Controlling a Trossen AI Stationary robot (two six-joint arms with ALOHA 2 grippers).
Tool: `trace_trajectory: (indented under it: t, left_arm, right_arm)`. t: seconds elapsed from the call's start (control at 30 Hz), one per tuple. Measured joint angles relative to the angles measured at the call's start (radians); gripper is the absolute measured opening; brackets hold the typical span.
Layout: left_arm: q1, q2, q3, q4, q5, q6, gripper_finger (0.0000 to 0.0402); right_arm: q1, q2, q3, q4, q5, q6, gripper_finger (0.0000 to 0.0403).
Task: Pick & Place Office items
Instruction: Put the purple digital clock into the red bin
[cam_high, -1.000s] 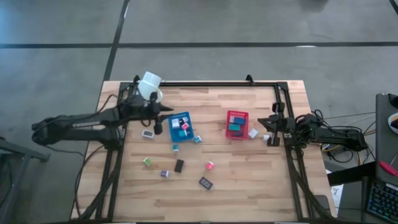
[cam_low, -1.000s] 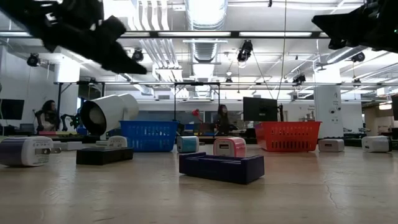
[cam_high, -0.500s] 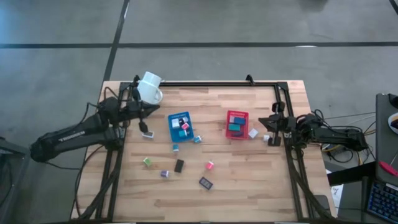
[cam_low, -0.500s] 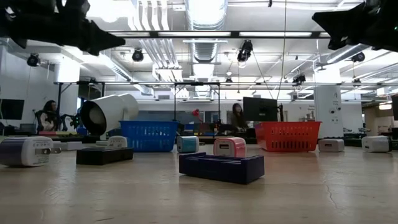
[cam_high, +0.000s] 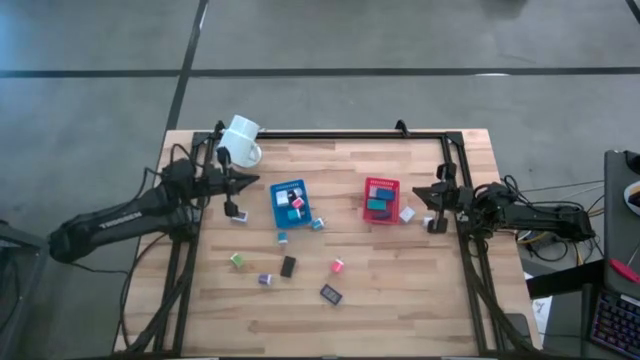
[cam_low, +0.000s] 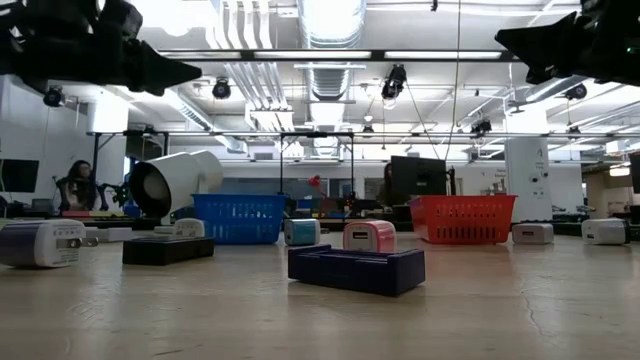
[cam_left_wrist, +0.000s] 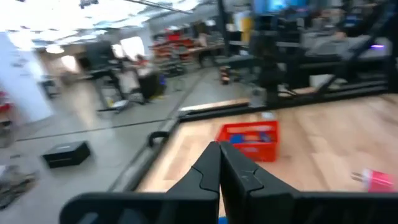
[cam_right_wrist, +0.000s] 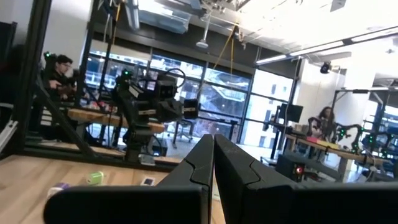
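The office items are small blocks scattered on the wooden table: a pink one (cam_high: 298, 202) on the blue tray (cam_high: 281, 190), teal ones (cam_high: 318, 223), a white one (cam_high: 238, 215), a green one (cam_high: 238, 260), black ones (cam_high: 288, 266) and another pink one (cam_high: 338, 265). My left gripper (cam_high: 258, 183) hangs shut and level above the table, left of the blue tray and over the white block, holding nothing. The left wrist view shows its fingers (cam_left_wrist: 219, 155) pressed together. My right gripper (cam_high: 432, 193) waits shut at the right edge beside the red tray (cam_high: 381, 186), its fingers (cam_right_wrist: 213, 149) together.
A white mug (cam_high: 240, 140) lies on its side at the far left corner. A black frame rail (cam_high: 350, 134) runs along the far edge and down both sides. Two white blocks (cam_high: 407, 213) sit between the red tray and my right gripper. People sit at desks behind the table.
My left gripper has drawn back from over the blue tray toward the table's left edge. It has tipped up from slanting downward to level. The blocks and trays lie where they were.
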Motion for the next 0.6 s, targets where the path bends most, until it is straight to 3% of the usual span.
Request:
trace_trajectory:
  t: [0.17, 0.6]
  left_arm:
    - [0.01, 0.054, 0.0, 0.013, 0.122, 0.0, 0.0004]
    - [0.02, 0.052, 0.049, -0.045, 0.102, -0.061, 0.0005]
  right_arm:
    - [0.0, 0.0, 0.0, 0.01, 0.0, 0.002, 0.0008]
    - [0.0, 0.0, 0.0, 0.003, 0.002, 0.0, 0.0008]
